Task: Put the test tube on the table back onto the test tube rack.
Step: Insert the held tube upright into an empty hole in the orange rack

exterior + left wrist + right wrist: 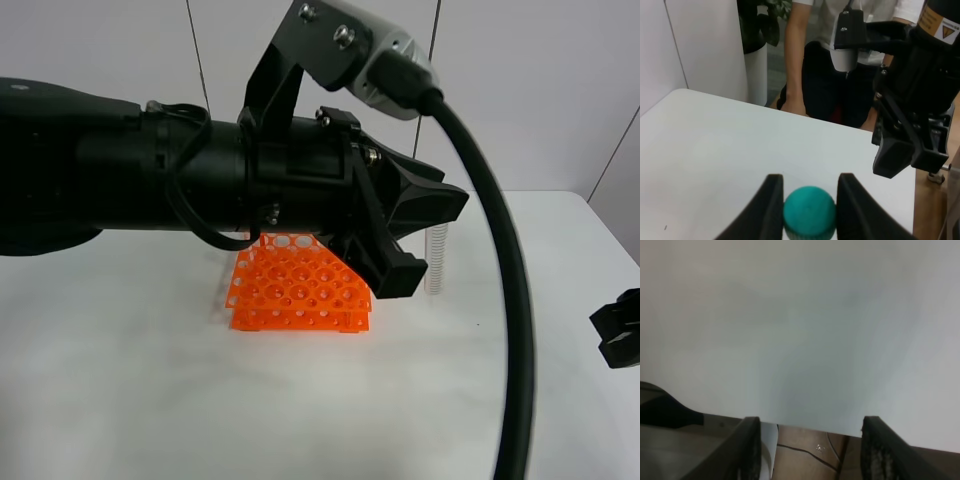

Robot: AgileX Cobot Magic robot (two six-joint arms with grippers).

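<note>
My left gripper [438, 222] is shut on the teal-green cap [809, 214] of the test tube [437, 258], and the left wrist view shows my left gripper [809, 200] closed around it. The clear tube hangs upright, just right of the orange test tube rack [300, 290], which stands on the white table [150, 400]. My left arm hides the rack's back part. My right gripper [620, 330] is at the table's right edge; the right wrist view shows my right gripper [810, 422] open and empty.
The left arm and its cable [510, 330] fill the upper middle of the exterior view. In the left wrist view the right arm [910, 140] stands at the table's far side, with a person [830, 60] behind it. The right wrist view shows the table edge [805, 427] and floor beyond.
</note>
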